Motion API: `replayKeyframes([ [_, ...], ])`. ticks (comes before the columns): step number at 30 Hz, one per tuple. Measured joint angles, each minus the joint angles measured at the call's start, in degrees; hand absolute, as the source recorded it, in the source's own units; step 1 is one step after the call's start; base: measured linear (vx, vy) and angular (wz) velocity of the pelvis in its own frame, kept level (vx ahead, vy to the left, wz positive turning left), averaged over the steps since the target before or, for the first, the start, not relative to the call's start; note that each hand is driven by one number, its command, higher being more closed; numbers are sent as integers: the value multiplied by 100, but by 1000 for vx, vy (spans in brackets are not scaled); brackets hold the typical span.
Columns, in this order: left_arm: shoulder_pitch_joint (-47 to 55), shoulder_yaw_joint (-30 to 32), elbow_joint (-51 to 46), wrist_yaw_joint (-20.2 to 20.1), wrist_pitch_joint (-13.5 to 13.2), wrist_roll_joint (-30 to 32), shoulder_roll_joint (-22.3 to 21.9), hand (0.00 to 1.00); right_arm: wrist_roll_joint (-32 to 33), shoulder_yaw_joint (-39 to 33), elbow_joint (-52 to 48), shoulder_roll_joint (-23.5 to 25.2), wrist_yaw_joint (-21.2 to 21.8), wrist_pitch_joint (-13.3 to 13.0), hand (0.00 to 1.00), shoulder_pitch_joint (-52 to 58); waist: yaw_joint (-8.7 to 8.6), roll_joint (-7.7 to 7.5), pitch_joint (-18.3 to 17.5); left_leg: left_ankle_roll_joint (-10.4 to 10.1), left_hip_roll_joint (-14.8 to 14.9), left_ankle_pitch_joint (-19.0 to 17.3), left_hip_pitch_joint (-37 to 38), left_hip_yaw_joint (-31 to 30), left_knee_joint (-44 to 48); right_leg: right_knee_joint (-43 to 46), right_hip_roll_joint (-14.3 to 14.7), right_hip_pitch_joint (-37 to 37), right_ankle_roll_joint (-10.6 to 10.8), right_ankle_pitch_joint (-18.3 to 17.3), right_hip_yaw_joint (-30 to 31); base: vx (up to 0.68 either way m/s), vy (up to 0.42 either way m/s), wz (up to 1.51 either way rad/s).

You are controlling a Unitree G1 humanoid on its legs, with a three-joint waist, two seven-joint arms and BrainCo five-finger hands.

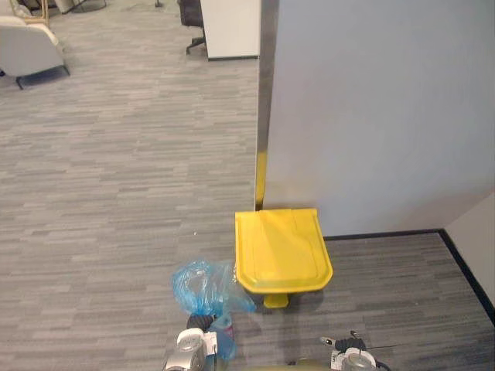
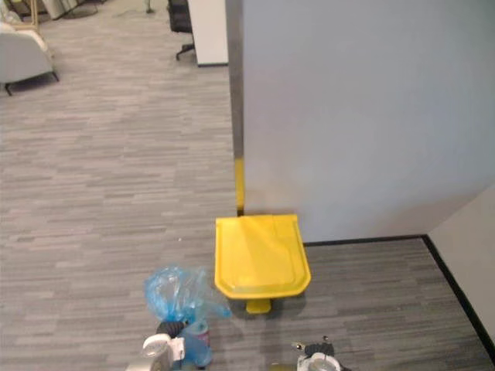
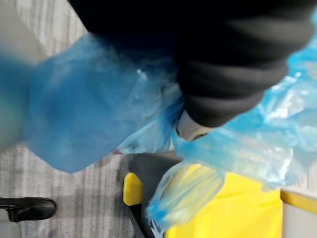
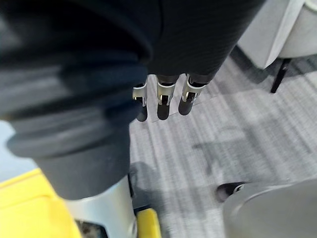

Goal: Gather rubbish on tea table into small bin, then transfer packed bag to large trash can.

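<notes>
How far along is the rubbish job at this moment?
Gathering looks done: the blue bag is packed and bunched at the left hand, beside the yellow trash can. In hand: carrying it to that can. Left: the can is closed and the bag not yet inside. The right hand hangs open, idle.

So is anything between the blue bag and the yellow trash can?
Only the closed lid of the yellow plastic trash can; the crumpled blue plastic bag hangs just beside it at the left hand.
</notes>
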Motion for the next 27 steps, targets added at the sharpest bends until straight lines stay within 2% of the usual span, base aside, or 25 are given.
replayKeyframes([
  [2,113,18,-24,1,-20,-43,54,100,0,2,-4,0,-5,-11,0,-22,-30,-50,-39,-63,-11,160,-58,-64,-276,-118,-83,-183,-86,120,-134,-247,6,17],
  [3,58,46,-59,-3,-35,-48,86,100,1,-22,-4,20,-18,-14,0,-39,-14,-174,72,148,-43,21,-160,56,166,-169,-197,-218,-88,217,-135,-169,41,-2],
  [4,57,97,-78,-3,-35,-63,89,100,1,-23,-26,8,-31,-15,0,-45,-8,-221,93,329,-87,-236,-170,252,742,-224,-309,-196,-64,295,-130,-159,60,-9],
  [5,82,130,-77,-5,-39,-96,89,100,0,-18,-93,7,-48,-17,0,-18,-17,-225,81,388,-95,-511,-117,395,1160,-309,-379,-168,-8,371,-125,-158,111,-12],
  [6,144,146,-75,-6,-47,-113,72,100,0,-13,-137,-22,-60,-28,0,48,-48,-116,24,302,-22,-838,91,520,1203,-457,-365,-155,87,484,-118,-133,121,-11],
  [7,172,150,-70,-6,-46,-119,46,100,1,-14,-135,-71,-61,-26,0,72,-76,-2,-15,231,32,-984,164,511,1023,-534,-298,-159,139,528,-114,-154,183,-24],
  [8,202,152,-12,-8,-31,-158,41,100,53,-60,-82,-29,-60,-7,0,83,-95,101,-32,89,-29,-1102,204,579,614,-735,-299,-137,208,755,-74,-111,181,-17],
  [10,308,107,0,-1,-30,-155,238,100,159,-131,-89,118,-58,-9,0,171,-179,-146,-216,183,-339,-651,255,588,-126,-1117,-419,-111,228,933,-208,-40,151,6],
  [12,264,0,31,-4,-27,-153,297,100,177,-249,-71,160,-66,-15,0,171,-199,-176,-191,260,-478,-405,370,509,-471,-1387,-474,-13,217,1044,-234,44,97,26],
  [14,266,2,148,-4,-21,-152,326,100,177,-247,-26,138,-68,-16,0,155,-203,-150,-163,313,-544,-326,503,438,-574,-1409,-513,159,261,1120,-236,47,60,24],
  [17,271,-2,154,-7,-19,-151,350,100,170,-238,116,92,-64,-14,0,92,-195,-98,-121,358,-558,-290,745,400,-651,-1398,-494,408,342,1045,-354,73,3,17],
  [21,265,-16,241,-10,-20,-138,350,100,168,-237,122,102,-55,-14,0,-1,-189,10,-53,351,-505,-285,787,383,-649,-1410,-429,417,332,1010,-376,87,-31,2],
  [25,242,-4,266,-10,-24,-137,379,100,165,-244,121,78,-56,-15,0,0,-189,-99,11,353,-457,-344,845,374,-580,-1255,-396,438,233,903,-397,33,-20,-2],
  [26,222,1,263,-10,-28,-137,376,100,165,-245,121,77,-57,-15,0,0,-188,-122,31,357,-452,-394,841,372,-520,-1102,-410,393,235,808,-394,-19,-1,4],
  [27,179,19,257,-9,-34,-137,395,100,171,-255,103,120,-60,-17,0,-1,-186,-212,108,374,-475,-544,852,348,-353,-631,-502,298,266,533,-395,-61,26,8],
])
